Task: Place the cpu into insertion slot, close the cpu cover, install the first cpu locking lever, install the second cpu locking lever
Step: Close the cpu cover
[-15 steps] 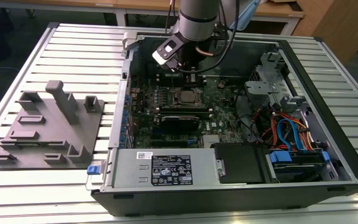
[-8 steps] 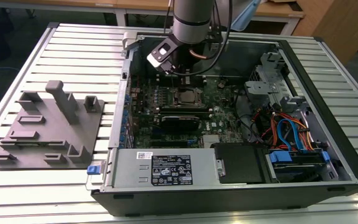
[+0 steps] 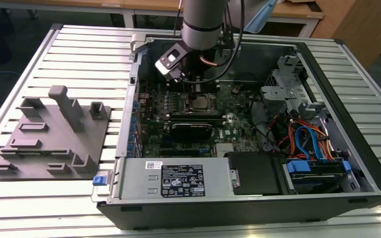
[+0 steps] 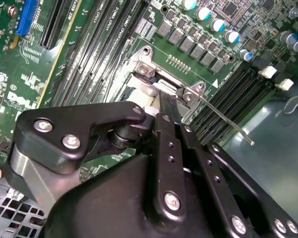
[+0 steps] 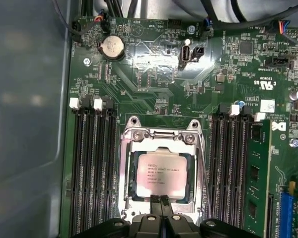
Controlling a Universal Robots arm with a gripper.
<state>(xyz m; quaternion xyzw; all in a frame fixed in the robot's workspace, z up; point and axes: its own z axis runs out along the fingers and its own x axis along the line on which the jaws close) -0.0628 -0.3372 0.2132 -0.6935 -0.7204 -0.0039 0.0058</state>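
My fingers (image 5: 156, 206) are together and hold nothing, with their tips down at the edge of the cpu cover (image 5: 161, 139). Just ahead of them the cpu (image 5: 161, 173) lies flat in the insertion slot (image 5: 132, 196), framed by the cover. One locking lever (image 4: 228, 124) stands free beside the tips. I judge it best to press straight down on the metal frame, never on the chip.

Memory slots (image 5: 92, 168) flank the cpu (image 5: 161, 177) on both sides; a thin lever (image 4: 223, 118) juts over one bank

Bright, even light — mild glare.
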